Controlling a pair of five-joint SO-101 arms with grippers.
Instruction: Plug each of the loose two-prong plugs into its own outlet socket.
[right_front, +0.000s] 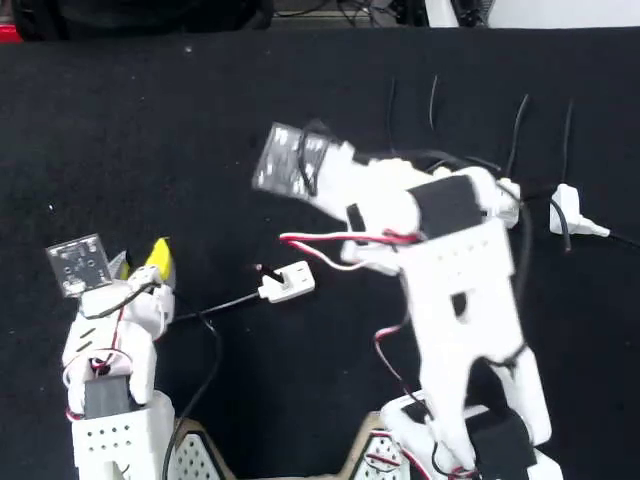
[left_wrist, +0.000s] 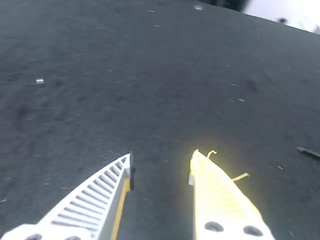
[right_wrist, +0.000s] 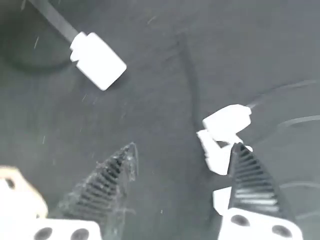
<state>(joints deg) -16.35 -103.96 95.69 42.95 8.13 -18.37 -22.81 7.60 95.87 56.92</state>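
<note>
A white two-prong plug on a black cable lies on the black table between the arms. In the right wrist view, a white plug lies ahead of my open right gripper. A cluster of white plug or socket pieces lies well below the tip of one black finger; nothing is between the fingers. Another white plug piece lies at the far right of the table. My left gripper stands open over bare mat at the left, holding nothing.
The right arm stretches across the middle and hides the table under it. Several thin black cables run to the back right. A black cable loops from the middle plug toward the left arm's base.
</note>
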